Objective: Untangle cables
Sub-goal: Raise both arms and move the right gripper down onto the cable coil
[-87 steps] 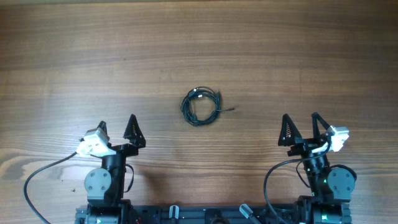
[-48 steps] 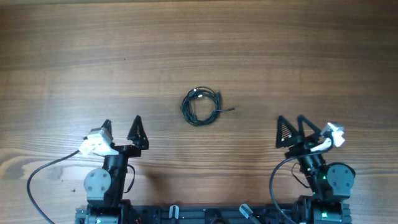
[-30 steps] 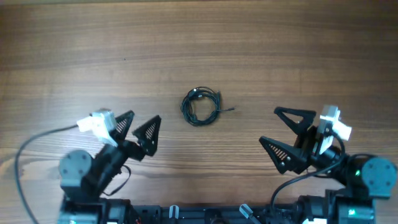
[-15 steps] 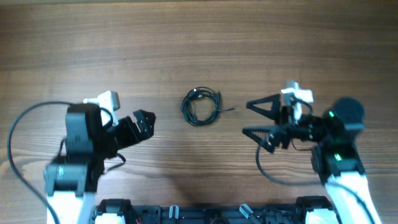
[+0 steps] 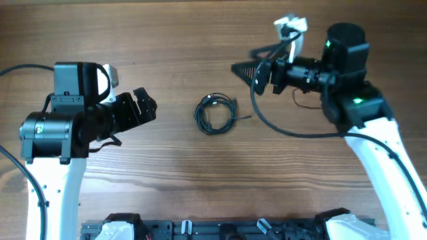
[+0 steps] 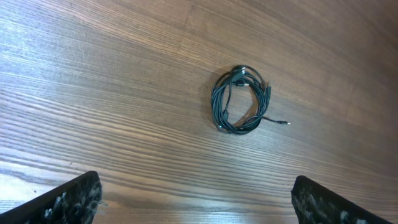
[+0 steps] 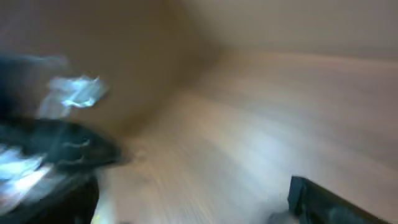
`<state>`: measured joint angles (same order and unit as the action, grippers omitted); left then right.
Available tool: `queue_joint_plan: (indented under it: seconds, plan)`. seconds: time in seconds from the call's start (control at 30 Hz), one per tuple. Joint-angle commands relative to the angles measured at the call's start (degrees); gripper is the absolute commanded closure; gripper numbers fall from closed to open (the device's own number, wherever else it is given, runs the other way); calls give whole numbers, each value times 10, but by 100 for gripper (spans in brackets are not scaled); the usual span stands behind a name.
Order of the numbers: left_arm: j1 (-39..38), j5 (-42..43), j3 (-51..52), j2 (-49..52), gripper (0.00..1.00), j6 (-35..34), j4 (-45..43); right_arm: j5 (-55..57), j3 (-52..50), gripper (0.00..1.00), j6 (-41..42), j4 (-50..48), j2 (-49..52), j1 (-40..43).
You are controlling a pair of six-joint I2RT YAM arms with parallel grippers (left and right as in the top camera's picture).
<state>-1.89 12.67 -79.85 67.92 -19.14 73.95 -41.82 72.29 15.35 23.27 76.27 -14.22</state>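
The cables lie as one small coil of thin dark wire in the middle of the wooden table, with a short plug end sticking out to the right. The coil also shows in the left wrist view. My left gripper is open and empty, raised to the left of the coil. My right gripper is open and empty, raised above and to the right of the coil. The right wrist view is motion-blurred and shows no cable.
The wooden table stretches around the coil. The arms' own thicker black cables hang near the right arm and at the left edge. The arm bases sit along the near edge.
Both arms have lifted from their rest by the near edge and swung up and inward toward the coil. The right arm has moved furthest, toward the far side of the table. The coil has not moved.
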Motion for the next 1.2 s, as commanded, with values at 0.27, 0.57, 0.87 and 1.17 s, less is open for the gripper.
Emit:
queue_joint_plan:
  seconds: [0.27, 0.57, 0.87, 1.17]
  plan:
    - [-3, -96, -8, -7, 7, 24, -6, 427, 50, 0, -29, 414, -6, -6]
    - [-3, -202, -6, 58, 14, -140, 54, 423, 49, 0, -34, 424, 62, -93]
    - [-2, -203, -6, 106, 30, -141, 58, 409, 49, 0, -151, 218, 254, -205]
    - [-2, -205, -6, 106, 36, -126, 23, 327, 48, 0, -288, 180, 317, -212]
